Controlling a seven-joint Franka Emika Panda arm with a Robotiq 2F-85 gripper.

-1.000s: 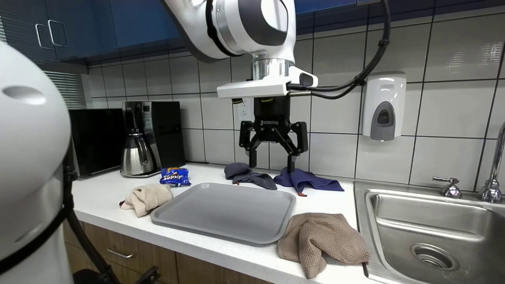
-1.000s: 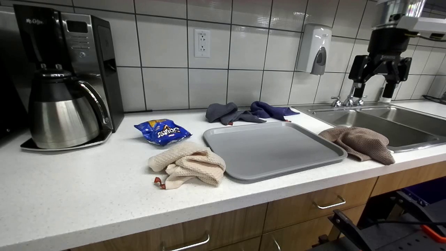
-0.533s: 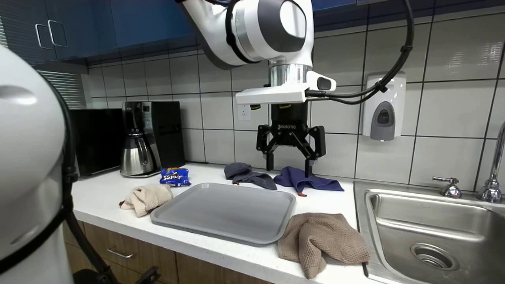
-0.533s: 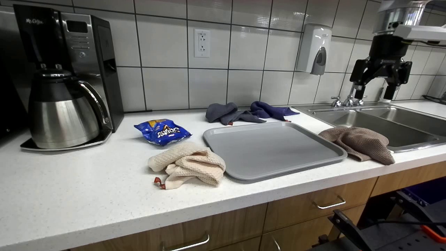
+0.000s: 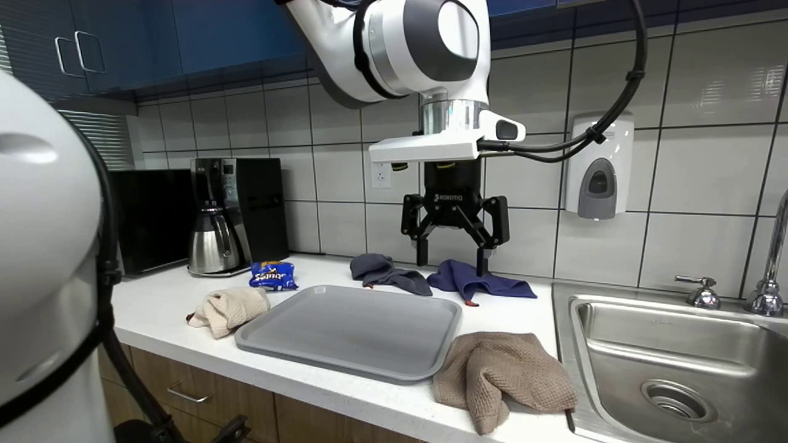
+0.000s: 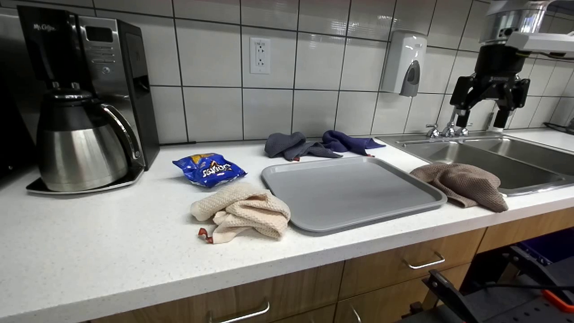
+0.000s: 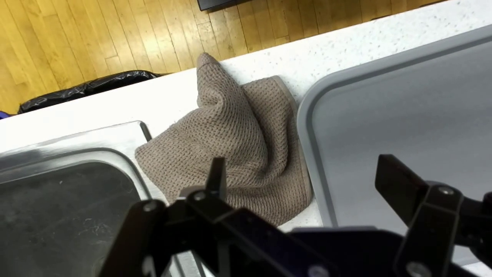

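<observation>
The white tabletop (image 6: 112,251) is stretching below the tool (image 5: 452,259), which is hanging in the air, released, with its two fingers standing wide apart. In the wrist view, the grey tray (image 7: 403,115) is lying below one finger, while the brown cloth (image 7: 238,138) is lying crumpled below the other finger, close beside the tray. Farther from the tool, across the tray, the beige cloth (image 6: 251,211) and then the small blue packet (image 6: 210,170) are resting.

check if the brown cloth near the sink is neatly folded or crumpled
Crumpled: the wrist view shows the brown cloth bunched into uneven folds, with a raised ridge and skewed edges, beside the gray tray.
</observation>
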